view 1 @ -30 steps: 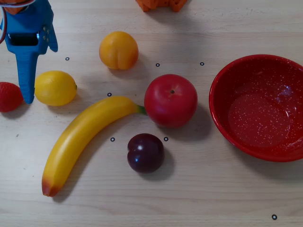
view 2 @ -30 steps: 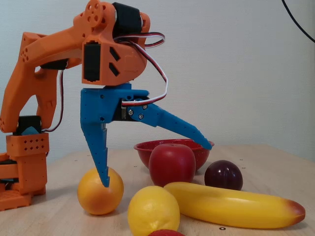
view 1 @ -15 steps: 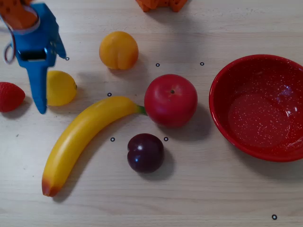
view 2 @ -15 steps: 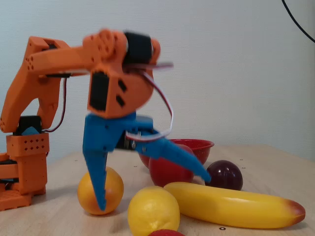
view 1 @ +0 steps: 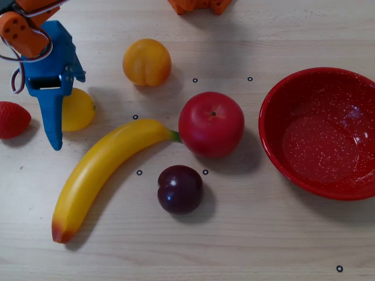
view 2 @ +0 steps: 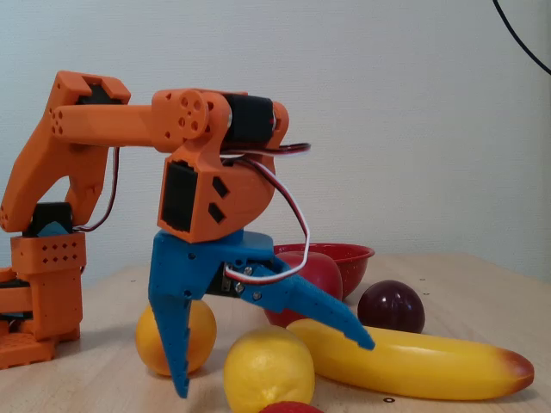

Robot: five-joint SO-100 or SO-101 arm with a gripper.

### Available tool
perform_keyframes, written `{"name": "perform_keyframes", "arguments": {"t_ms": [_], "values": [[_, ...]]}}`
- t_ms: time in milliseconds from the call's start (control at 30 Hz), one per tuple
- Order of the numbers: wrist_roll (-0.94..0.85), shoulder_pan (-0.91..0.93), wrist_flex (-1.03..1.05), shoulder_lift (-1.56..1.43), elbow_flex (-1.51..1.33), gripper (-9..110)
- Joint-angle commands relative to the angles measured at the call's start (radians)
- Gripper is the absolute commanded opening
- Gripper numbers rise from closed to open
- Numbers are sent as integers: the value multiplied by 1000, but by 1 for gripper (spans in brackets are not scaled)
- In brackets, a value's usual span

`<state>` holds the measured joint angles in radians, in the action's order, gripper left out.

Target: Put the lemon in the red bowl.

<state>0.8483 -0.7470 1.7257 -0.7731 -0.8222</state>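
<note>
While the end effector hangs spread over it, gripping nothing, the lemon lies at nine o'clock on the worktop; red bowl at three. Advice: lower squarely astride the lemon, clear of the banana, before closing.
</note>
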Motion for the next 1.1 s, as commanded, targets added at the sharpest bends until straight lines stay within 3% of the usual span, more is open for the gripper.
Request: {"name": "perform_keyframes", "arguments": {"t_ms": [0,1067], "values": [[29,31,-23,-54,94,67],[18,54,-97,2,127,65]]}}
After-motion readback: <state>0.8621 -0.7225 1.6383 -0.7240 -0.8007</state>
